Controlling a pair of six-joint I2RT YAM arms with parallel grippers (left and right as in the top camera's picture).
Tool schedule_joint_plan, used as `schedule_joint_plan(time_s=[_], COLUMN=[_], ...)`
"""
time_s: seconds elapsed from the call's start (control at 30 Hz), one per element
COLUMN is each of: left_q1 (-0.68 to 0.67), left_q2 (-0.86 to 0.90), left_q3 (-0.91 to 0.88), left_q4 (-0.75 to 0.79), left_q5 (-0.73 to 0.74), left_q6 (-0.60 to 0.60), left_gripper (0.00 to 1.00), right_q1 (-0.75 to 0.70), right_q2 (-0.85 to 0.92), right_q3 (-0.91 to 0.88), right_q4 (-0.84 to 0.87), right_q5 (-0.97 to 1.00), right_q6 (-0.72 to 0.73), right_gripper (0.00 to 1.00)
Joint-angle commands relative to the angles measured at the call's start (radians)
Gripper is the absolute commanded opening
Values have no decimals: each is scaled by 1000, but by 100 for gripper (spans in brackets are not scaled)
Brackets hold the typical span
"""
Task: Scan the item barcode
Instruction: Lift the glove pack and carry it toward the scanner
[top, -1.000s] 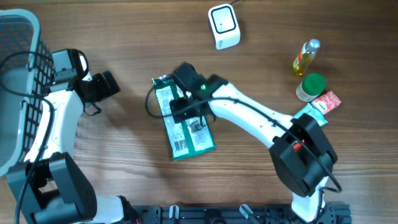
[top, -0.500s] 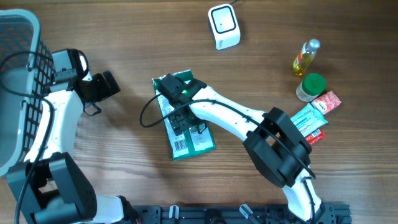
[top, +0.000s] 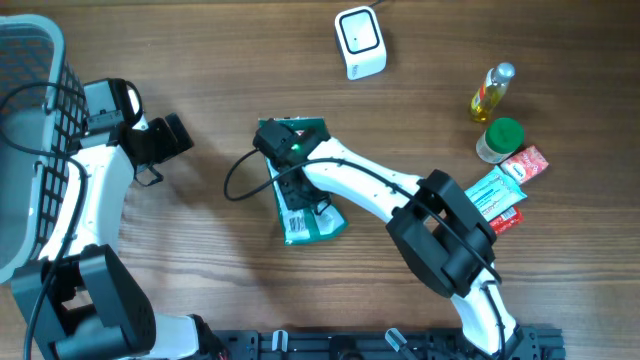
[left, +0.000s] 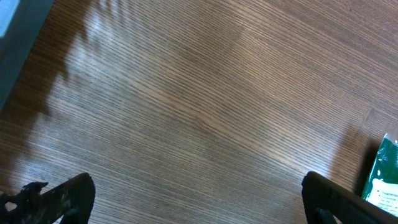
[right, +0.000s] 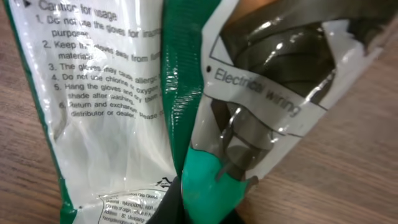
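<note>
- The green packet (top: 312, 222) lies at the middle of the counter (top: 200, 290), with its barcode (top: 294, 218) facing up near the lower end.
- The right pincer (right: 200, 210) is closed tight on a raised fold of the green packet. The right arm (top: 380, 185) covers the packet's upper half.
- The left pincer (top: 172, 138) gapes wide and holds nothing, well apart to the left.
- A white scanner (top: 360, 42) sits at upper middle, with bare counter between it and the packet.
- At the right stand a bottle (top: 492, 90), a jar (top: 500, 138), a red packet (top: 527, 163) and teal packets (top: 495, 195).
- A basket (top: 30, 60) is at upper left.
</note>
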Motion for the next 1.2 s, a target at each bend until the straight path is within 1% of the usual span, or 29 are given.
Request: schedule_joint_plan(time_s=[0.0,0.07,0.13,0.17,0.2,0.27,0.33,0.47,0.53,0.7,0.8,1.17], left_q1=[4,4,4,4,4,4,4,4,4,5,5,5], left_q2=[3,3,3,3,3,3,3,3,3,3,3,3], left_q3=[-1,-1,-1,-1,-1,-1,-1,-1,-1,-1,-1,-1], left_q4=[0,0,1,1,1,0,0,0,0,0,1,0], left_q5=[8,8,8,8,8,8,8,8,8,8,8,8], left_q6=[12,12,12,12,12,12,12,12,12,12,12,12], left_gripper=[100,100,100,100,100,100,100,100,100,100,100,100], right_q1=[-19,-11,-11,-11,-11,-11,-11,-11,-11,-11,-11,-40], right_q2=[-125,-249,-340,-383,-406,-438,-437,-431,-408,-355,-339,-339], right_q3=[-6,-6,-6,-6,-6,-6,-6,-31,-69,-138,-138,-138], right_q4=[1,4,14,23,45,102,121,109,112,139,177,179], right_q5=[120,178,190,190,194,197,172,14,15,7,6,7], right_q6=[-98,-217,-295,-345,-387,-469,-465,-464,-460,-355,-356,-340], right_gripper=[4,4,6,9,6,4,4,4,4,4,4,4])
